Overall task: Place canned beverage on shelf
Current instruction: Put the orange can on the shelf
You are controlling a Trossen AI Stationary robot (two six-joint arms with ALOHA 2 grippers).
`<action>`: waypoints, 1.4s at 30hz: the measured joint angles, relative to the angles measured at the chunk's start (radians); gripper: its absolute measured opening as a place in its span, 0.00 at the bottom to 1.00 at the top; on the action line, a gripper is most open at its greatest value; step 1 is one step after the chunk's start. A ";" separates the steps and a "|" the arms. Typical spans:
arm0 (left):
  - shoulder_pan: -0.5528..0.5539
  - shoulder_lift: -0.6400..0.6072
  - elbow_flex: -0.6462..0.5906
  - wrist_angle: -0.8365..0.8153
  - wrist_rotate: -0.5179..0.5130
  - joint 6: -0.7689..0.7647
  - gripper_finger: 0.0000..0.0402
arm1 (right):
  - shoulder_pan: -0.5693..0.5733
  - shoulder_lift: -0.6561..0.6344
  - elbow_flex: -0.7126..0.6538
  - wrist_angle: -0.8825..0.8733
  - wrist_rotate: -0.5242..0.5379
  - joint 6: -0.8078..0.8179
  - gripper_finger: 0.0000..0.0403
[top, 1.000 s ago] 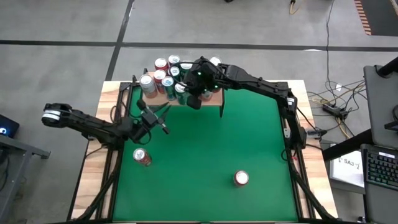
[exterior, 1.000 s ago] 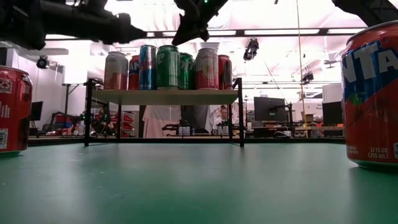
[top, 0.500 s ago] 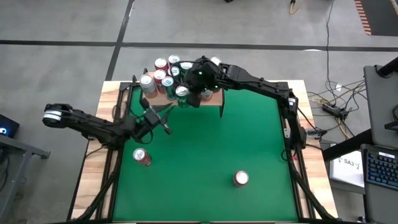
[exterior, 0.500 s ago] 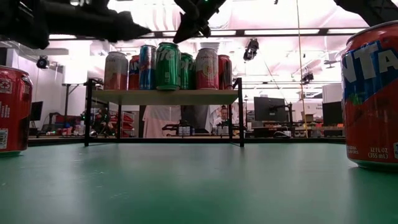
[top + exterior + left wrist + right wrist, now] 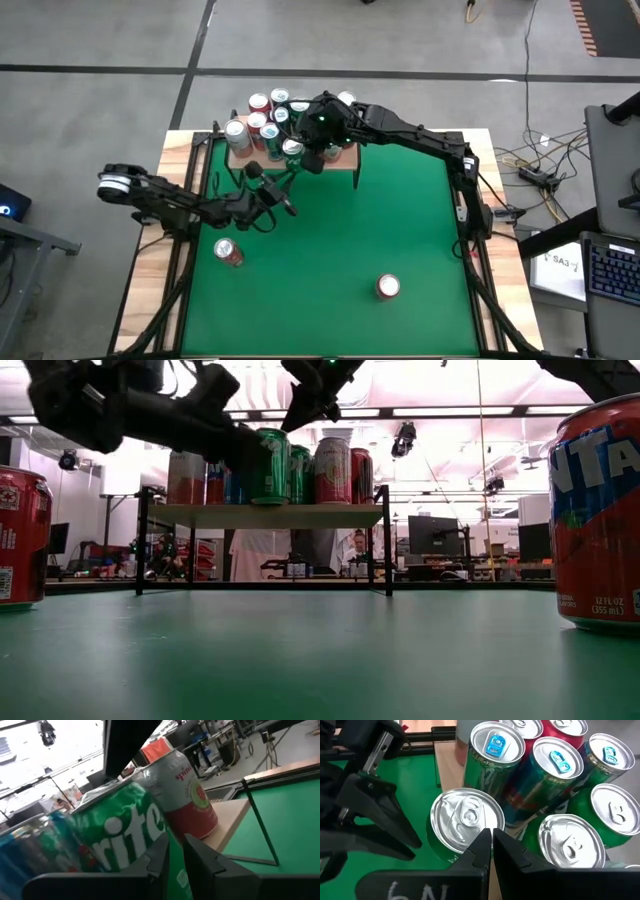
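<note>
High view: I have the right gripper (image 5: 312,158) over the front edge of the shelf (image 5: 345,157), just beside the green can (image 5: 292,149) standing at that edge among the other cans (image 5: 258,104). My left gripper (image 5: 278,192) reaches in from the tabletop (image 5: 340,240) side, its fingers nearly closed, pointing at the same can. Two loose red cans stand well apart on the green: one near the left arm (image 5: 228,252), one toward the front right (image 5: 388,287)

Low view: the green can (image 5: 270,465) stands upright on the shelf (image 5: 262,515) with the row. The left arm crosses dark in front of the cans on the left, and the right gripper (image 5: 312,395) hangs above the row. Two red cans stand close at the edges

Left wrist view: I see the green can (image 5: 117,842) just ahead of the nearly closed jaws, a red-and-silver can (image 5: 182,795) beside it on the wooden board (image 5: 227,817)

Right wrist view: the jaws are nearly closed on nothing, directly above the silver top of the green can (image 5: 466,819); the left gripper (image 5: 375,815) stands nearly closed just beside it
</note>
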 joint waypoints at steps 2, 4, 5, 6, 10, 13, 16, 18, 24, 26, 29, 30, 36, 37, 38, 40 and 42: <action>0.008 0.029 0.019 0.005 0.000 0.006 0.10 | 0.000 0.000 0.000 0.000 0.000 -0.004 0.02; 0.019 0.054 0.035 0.003 -0.001 0.006 0.10 | 0.000 0.000 0.000 0.002 0.000 -0.012 0.02; 0.024 0.062 0.042 0.002 -0.001 0.006 0.10 | 0.000 0.000 0.000 0.005 0.000 -0.012 0.02; 0.029 0.068 0.049 0.002 -0.001 0.006 0.10 | 0.000 0.000 0.000 0.011 0.000 -0.012 0.02; 0.049 0.082 0.067 0.004 0.011 0.006 0.10 | 0.000 0.000 0.000 0.053 0.000 -0.009 0.02; 0.059 0.082 0.068 0.004 0.041 0.001 0.10 | 0.000 0.000 0.000 0.082 0.000 -0.007 0.02; 0.061 0.078 0.068 0.005 0.052 -0.003 0.10 | 0.000 0.000 0.000 0.096 -0.002 -0.012 0.02; 0.061 0.078 0.068 0.006 0.054 0.006 0.10 | 0.000 0.000 -0.002 0.101 -0.020 -0.016 0.02; 0.061 0.078 0.068 0.011 0.112 0.003 0.10 | 0.005 0.023 -0.022 0.106 -0.060 -0.008 0.02; 0.061 0.078 0.068 0.012 0.112 0.005 0.10 | 0.005 0.030 -0.028 0.118 -0.058 0.003 0.02; 0.061 0.076 0.067 0.012 0.112 0.006 0.10 | 0.005 0.034 -0.028 0.116 -0.044 0.010 0.02; 0.060 0.075 0.067 0.013 0.112 0.006 0.10 | 0.005 0.035 -0.028 0.115 -0.043 0.008 0.02; 0.033 0.058 0.066 0.009 0.048 0.052 0.10 | 0.005 0.035 -0.028 0.101 -0.027 -0.009 0.02; 0.028 0.055 0.065 0.006 0.026 0.071 0.10 | 0.004 0.035 -0.028 0.097 -0.026 -0.013 0.02; 0.022 0.051 0.061 0.005 0.007 0.086 0.10 | 0.003 0.035 -0.028 0.094 -0.024 -0.018 0.02; 0.014 0.040 0.048 0.001 -0.013 0.101 0.10 | 0.002 0.035 -0.028 0.088 -0.010 -0.029 0.02; 0.010 0.025 0.029 0.000 -0.016 0.097 0.10 | 0.002 0.035 -0.028 0.082 0.004 -0.045 0.02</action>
